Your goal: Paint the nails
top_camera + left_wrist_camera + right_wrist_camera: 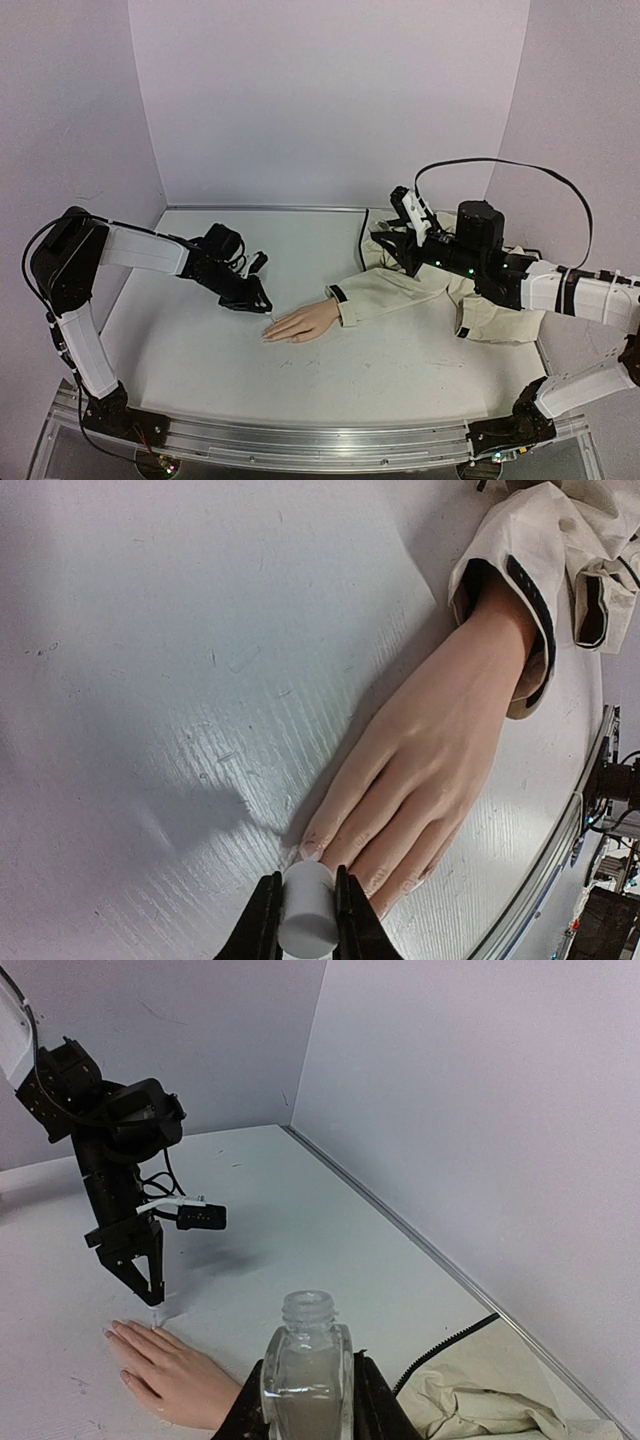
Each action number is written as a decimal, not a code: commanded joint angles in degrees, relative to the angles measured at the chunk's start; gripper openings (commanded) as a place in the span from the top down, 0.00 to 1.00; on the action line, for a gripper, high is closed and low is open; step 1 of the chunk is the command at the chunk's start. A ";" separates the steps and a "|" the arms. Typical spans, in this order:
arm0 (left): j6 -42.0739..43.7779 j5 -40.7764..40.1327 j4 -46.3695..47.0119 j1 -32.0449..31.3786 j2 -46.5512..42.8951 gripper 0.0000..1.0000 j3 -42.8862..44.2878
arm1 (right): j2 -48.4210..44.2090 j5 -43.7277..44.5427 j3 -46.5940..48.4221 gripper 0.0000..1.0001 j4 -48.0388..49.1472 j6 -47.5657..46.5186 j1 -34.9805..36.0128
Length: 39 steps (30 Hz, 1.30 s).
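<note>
A pale mannequin hand (300, 325) lies flat on the white table, coming out of a beige sleeve (400, 290). My left gripper (262, 305) is shut on a white cylindrical cap (307, 920), tip down at the fingertips. In the left wrist view the gripper (306, 876) sits right at the little fingertip nail (312, 848); the brush tip is hidden under the cap. My right gripper (307, 1392) is shut on a small clear open bottle (307, 1325), held upright above the sleeve (480, 1390). The right wrist view also shows the hand (170, 1370) and the left gripper (155, 1295).
Lilac walls close in the table at the back and sides. A black cable (450, 1345) runs over the sleeve near the back wall. An aluminium rail (300, 440) lies along the near edge. The right arm (480, 255) hovers over the sleeve.
</note>
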 commanded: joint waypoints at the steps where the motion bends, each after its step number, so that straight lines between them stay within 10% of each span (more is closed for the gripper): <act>1: 0.15 -0.58 0.86 0.28 -2.18 1.00 -0.55 | 0.10 -0.87 2.68 1.00 4.33 0.70 -0.31; 39: -0.30 -0.43 0.90 0.28 -2.95 1.00 1.37 | -0.18 -1.18 2.33 1.00 4.33 0.72 -0.33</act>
